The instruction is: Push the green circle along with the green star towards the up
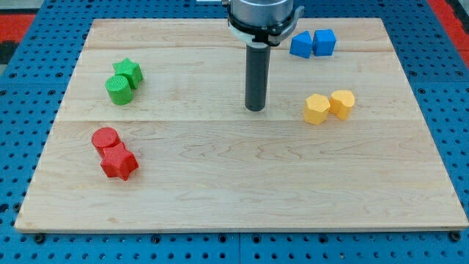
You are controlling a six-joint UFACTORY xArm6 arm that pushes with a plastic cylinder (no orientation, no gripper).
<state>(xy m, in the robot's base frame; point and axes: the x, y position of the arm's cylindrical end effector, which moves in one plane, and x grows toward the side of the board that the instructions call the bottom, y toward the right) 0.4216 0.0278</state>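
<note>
Dark and straight, my rod comes down from the arm's mount at the upper middle of the frame, and my tip (255, 109) rests on the wooden board (242, 198) a little above the centre. It has no claw to open or close; it holds nothing and touches no block.

Right of my tip, two yellow blocks (329, 106) sit touching each other in the right middle of the frame; their shapes are a hexagon and a heart. Above them, near the upper right, two blue blocks (313, 43) stand side by side, touching. In the lower left, a red circle (105, 139) lies against a red star (119, 163) just below it. None of these lies between my tip and the green pair.

Well apart from my tip, in the upper left of the frame, the green circle (119, 90) touches the green star (128, 72), the star just above and slightly right of the circle. Bare wood lies between them and my tip.
</note>
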